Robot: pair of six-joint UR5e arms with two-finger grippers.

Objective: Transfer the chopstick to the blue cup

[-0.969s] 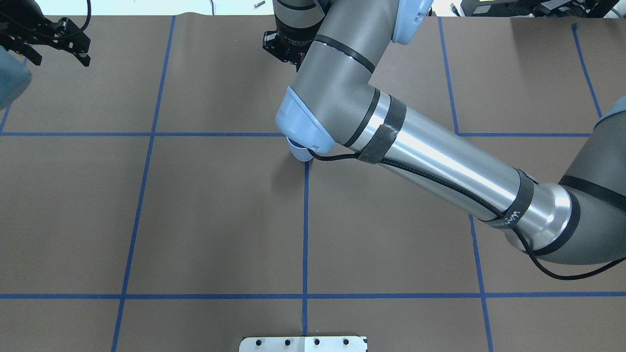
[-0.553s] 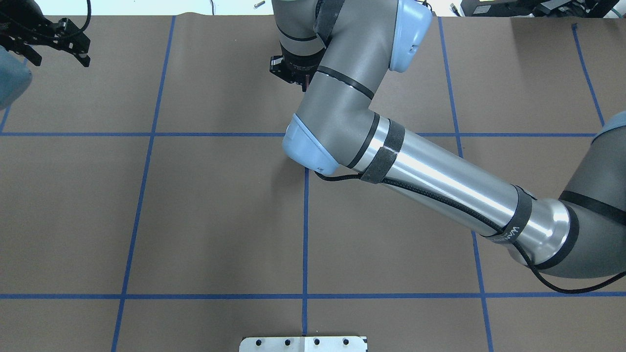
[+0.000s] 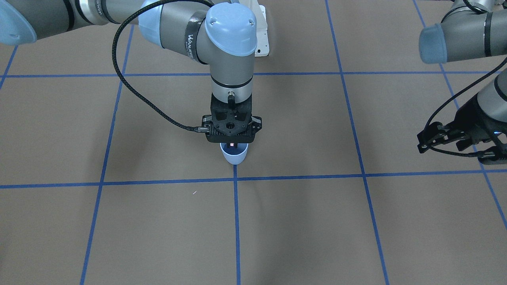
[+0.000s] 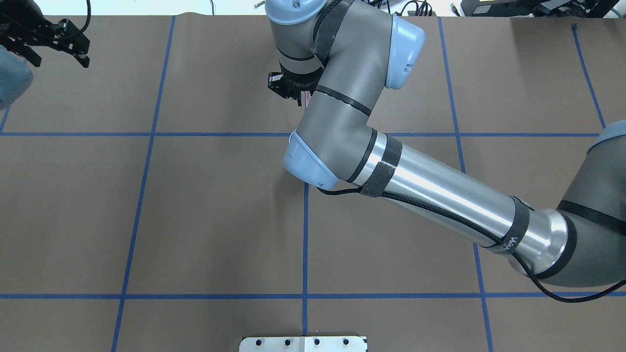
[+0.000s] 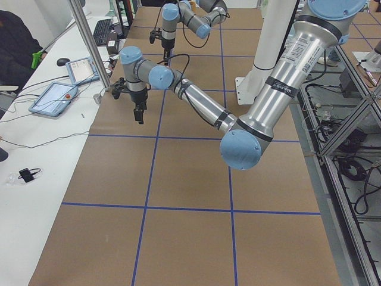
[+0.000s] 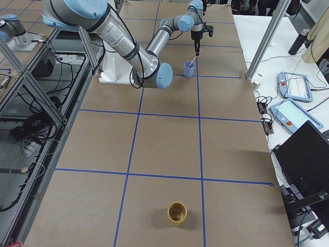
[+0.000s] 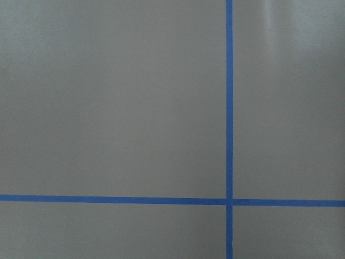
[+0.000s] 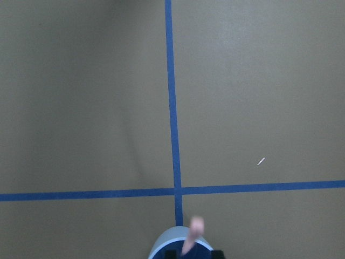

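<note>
Chopstick (image 3: 232, 145) shows pink inside the blue cup (image 3: 234, 157) at centre frame in the front view, beneath the right gripper (image 3: 232, 139), its grip impossible to tell; the right-side view, upper frame, suggests it leans on the rim, so the sound move is to free it fully, then rise straight up.

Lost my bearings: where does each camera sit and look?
Front-facing: across the table, facing back; right gripper above blue cup, left gripper at view's right.
Overhead: behind the shoulders, looking down; right arm hides cup.
Exterior left: table's left end; left arm nearest.
Exterior right: right end; right arm nearest, chopstick in cup.
Left wrist: downward; bare table, no body.
Right wrist: downward; cup rim, chopstick.
Front-facing and right wrist share the cup.
</note>
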